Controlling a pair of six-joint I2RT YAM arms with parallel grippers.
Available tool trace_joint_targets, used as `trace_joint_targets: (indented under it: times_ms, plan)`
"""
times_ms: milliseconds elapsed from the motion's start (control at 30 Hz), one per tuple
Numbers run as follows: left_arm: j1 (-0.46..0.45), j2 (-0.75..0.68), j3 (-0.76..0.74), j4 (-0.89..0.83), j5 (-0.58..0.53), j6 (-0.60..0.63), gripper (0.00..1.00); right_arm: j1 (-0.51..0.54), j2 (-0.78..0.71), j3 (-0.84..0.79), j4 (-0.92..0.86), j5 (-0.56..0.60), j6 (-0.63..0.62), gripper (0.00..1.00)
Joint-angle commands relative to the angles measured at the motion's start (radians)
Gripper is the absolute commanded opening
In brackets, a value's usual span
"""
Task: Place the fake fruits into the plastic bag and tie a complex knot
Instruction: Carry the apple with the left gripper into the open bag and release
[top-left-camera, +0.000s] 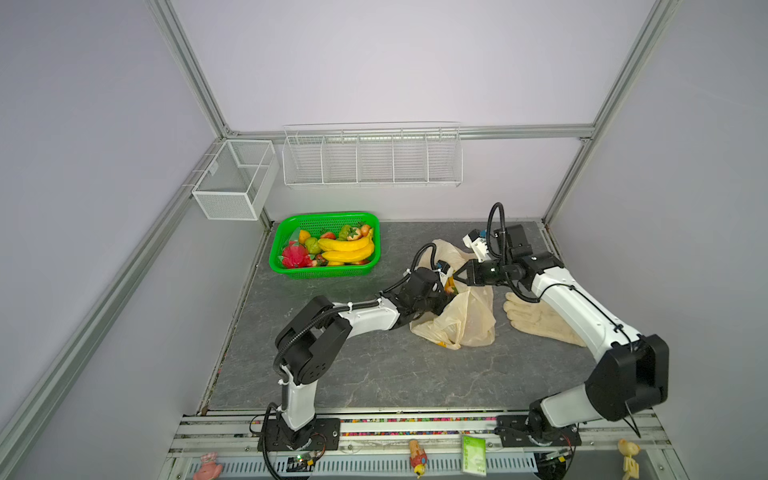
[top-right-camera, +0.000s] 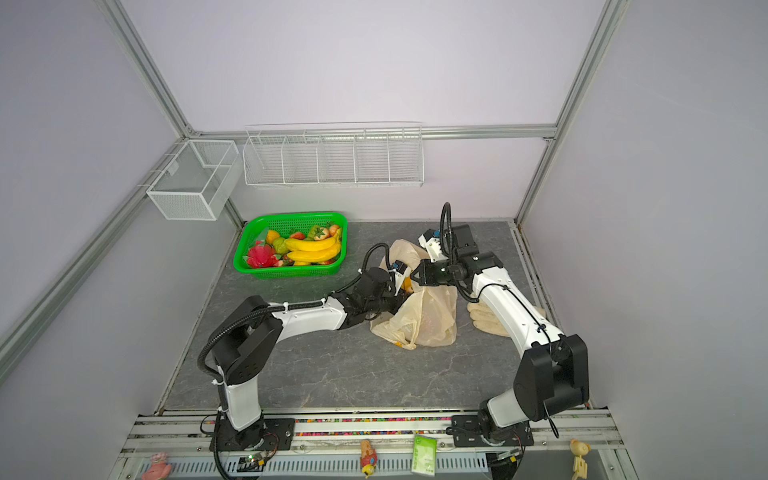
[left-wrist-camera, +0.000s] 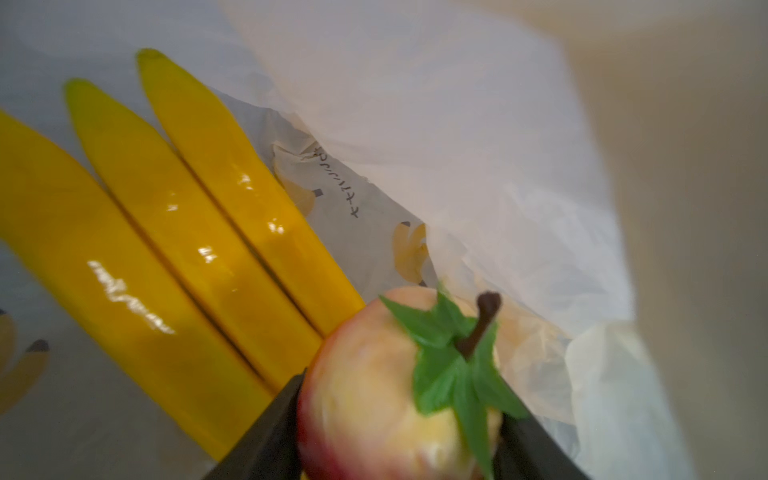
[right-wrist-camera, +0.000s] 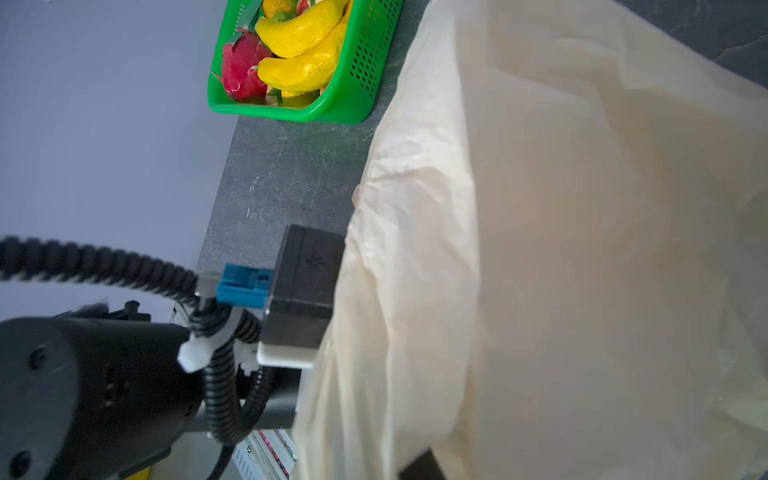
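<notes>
The left gripper (left-wrist-camera: 405, 415) is reached into the open mouth of the plastic bag (top-left-camera: 473, 316), and a blushed yellow toy apple (left-wrist-camera: 365, 374) with green leaves and a brown stem is seen between its dark jaws, which lie against both sides of the fruit. A banana bunch (left-wrist-camera: 187, 249) is already lodged inside the bag, just beside the apple. The right gripper (top-left-camera: 457, 278) is pressed together at the bag's upper edge, where the film appears to be pinched and held up, though the pinch itself is hidden in the right wrist view by the cream film (right-wrist-camera: 540, 249). Most of the fake fruits, among them a dragon fruit (top-left-camera: 295, 255) and a second banana bunch (top-left-camera: 347, 249), lie in the green mesh basket (top-left-camera: 324, 272), well apart from the bag on the desk (top-left-camera: 374, 365). A cream rubber glove (top-left-camera: 536, 324) is partly covered by the right arm. The loading step is judged to be early, with the knot not yet begun. Several faults could be expected from here. The apple could be let go onto the glossy bananas and be rolled back out of the mouth. The thin film could be snagged by the left wrist on withdrawal, so that the bag is dragged or torn. If the film were slipped from the right pinch, the mouth would be collapsed over the left gripper.
</notes>
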Motion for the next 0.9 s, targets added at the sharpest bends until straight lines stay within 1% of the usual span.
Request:
trace_joint_targets:
  times_ms: [0,200,367,467,700,867]
  plan:
    - [0.005,0.010,-0.030,0.092,0.028,-0.044,0.69,-0.003,-0.003,0.014,-0.002,0.012,-0.002,0.06]
    - [0.007,-0.010,-0.039,0.064,0.061,-0.009,0.77,-0.005,-0.012,0.011,-0.018,0.044,-0.017,0.06]
    - [0.008,-0.008,-0.050,0.073,0.115,-0.022,0.82,-0.005,-0.017,0.011,-0.031,0.062,-0.027,0.07]
    - [0.007,-0.022,-0.070,0.083,0.124,-0.026,0.85,-0.008,-0.021,0.010,-0.037,0.076,-0.034,0.06]
    - [0.044,-0.135,-0.123,0.028,0.135,0.026,0.92,-0.012,-0.034,0.008,-0.052,0.100,-0.047,0.06]
    - [0.079,-0.222,-0.131,-0.059,0.104,0.071,0.91,-0.011,-0.038,0.001,-0.047,0.094,-0.051,0.06]
